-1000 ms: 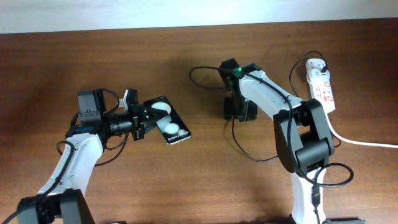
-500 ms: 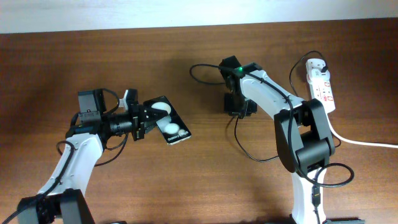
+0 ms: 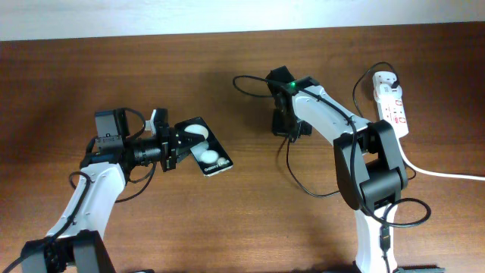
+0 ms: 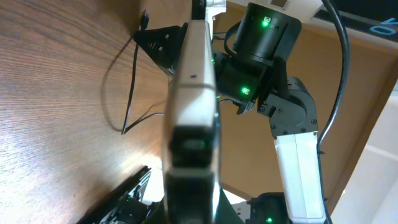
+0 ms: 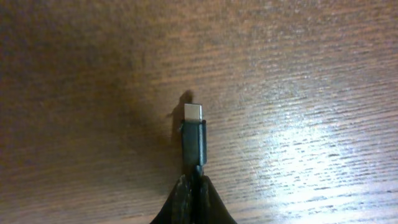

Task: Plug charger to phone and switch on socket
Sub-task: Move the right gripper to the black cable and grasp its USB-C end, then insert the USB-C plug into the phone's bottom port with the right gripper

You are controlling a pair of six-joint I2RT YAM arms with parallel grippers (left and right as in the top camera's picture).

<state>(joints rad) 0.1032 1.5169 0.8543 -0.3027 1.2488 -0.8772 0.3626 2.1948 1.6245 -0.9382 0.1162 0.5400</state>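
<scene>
- A small glossy black rectangular phone (image 3: 204, 146) is clamped near the middle of one long side by the left gripper (image 3: 177, 148). It lies crosswise to the fingers, with two white round spots and white lettering facing up.
- In the left wrist view, the phone (image 4: 191, 81) is seen edge-on directly ahead of the claw.
- A long thin black charger cable (image 3: 297, 176) is pinched by the right gripper (image 3: 285, 127), jaws narrow, just behind the plug.
- In the right wrist view, the black plug body and silver tip (image 5: 193, 113) stick out ahead of the fingertips (image 5: 185, 200) over the brown wooden table (image 5: 298, 74). Contact with the wood cannot be told.
- The plug is kept well apart from the phone.
- A white elongated power strip (image 3: 392, 102) with red switch marks is seen well off to the right gripper's side, with a thick white cord (image 3: 443, 173) attached.
</scene>
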